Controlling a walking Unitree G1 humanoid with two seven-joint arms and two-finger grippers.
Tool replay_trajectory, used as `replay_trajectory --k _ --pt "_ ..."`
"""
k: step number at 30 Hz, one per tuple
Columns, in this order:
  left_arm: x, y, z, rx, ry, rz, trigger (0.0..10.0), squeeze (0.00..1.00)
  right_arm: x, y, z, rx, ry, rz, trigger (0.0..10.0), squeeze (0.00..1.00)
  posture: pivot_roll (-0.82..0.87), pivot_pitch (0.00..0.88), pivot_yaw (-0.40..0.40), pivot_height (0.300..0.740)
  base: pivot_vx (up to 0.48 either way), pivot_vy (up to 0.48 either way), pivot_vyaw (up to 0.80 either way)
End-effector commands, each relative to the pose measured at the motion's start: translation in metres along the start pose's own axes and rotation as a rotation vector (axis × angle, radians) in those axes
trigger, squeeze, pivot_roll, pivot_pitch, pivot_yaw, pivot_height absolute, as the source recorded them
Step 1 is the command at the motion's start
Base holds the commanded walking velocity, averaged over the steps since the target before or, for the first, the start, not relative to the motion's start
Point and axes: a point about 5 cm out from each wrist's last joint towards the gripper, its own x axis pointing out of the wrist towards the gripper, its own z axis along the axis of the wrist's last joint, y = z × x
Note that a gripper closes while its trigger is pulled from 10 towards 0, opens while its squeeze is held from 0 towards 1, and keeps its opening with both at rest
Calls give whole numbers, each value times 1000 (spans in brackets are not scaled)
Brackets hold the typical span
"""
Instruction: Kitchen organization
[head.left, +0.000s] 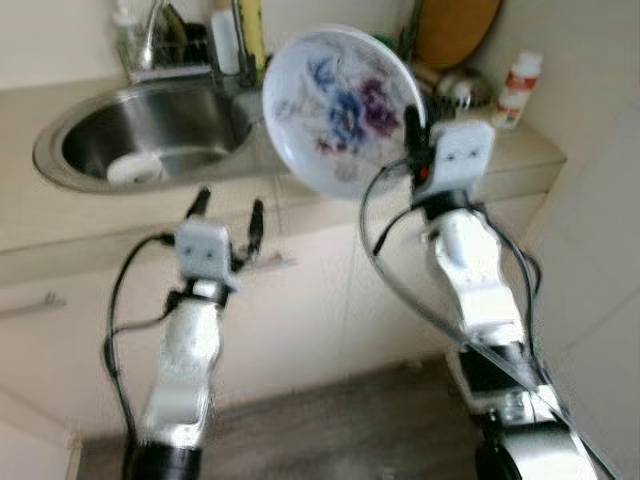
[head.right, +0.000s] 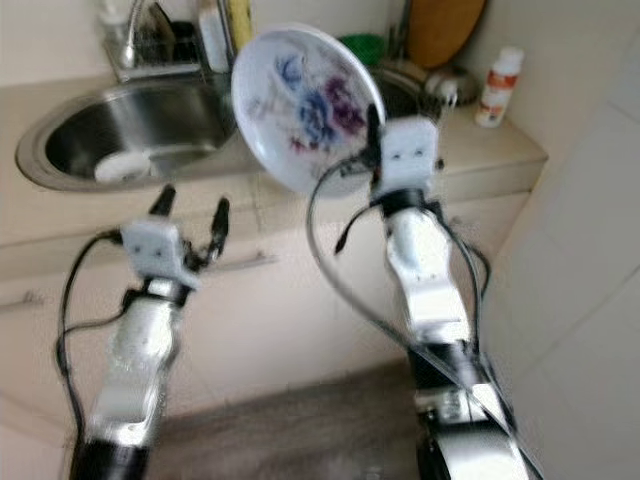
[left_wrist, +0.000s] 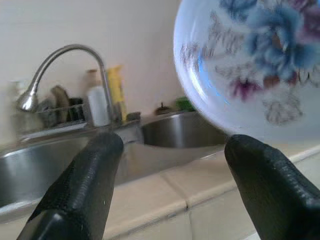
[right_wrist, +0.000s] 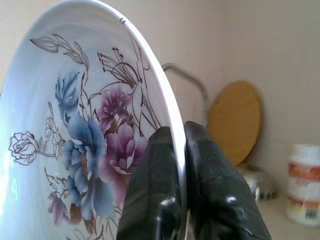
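Currently the right gripper (head.left: 412, 140) pinches the rim of the flowered plate (head.left: 340, 108), held upright above the counter (head.left: 520, 150) beside the sink (head.left: 150, 130). Left gripper (head.left: 228, 212) spread, empty. Carrying step; next, presumably, a steady set-down.

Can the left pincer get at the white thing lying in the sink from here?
Probably yes: the left pincer hovers open before the counter edge, the sink lies open ahead, and the plate in the right pincer is off to the side.
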Motion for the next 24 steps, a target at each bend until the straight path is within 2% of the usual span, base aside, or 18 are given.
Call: replay_trajectory --k 1,17,24 --pt "0 8 1 16 2 15 10000 0 13 11 28 59 -114 22 10000 0 -12 0 -20 740 300 0 0" --pt "0 7 1 14 2 11 10000 0 9 22 23 36 -100 76 10000 0 -10 0 -20 740 300 0 0" --pt "0 6 0 13 2 11 10000 0 9 22 21 20 -92 82 10000 0 -11 0 -20 740 300 0 748"
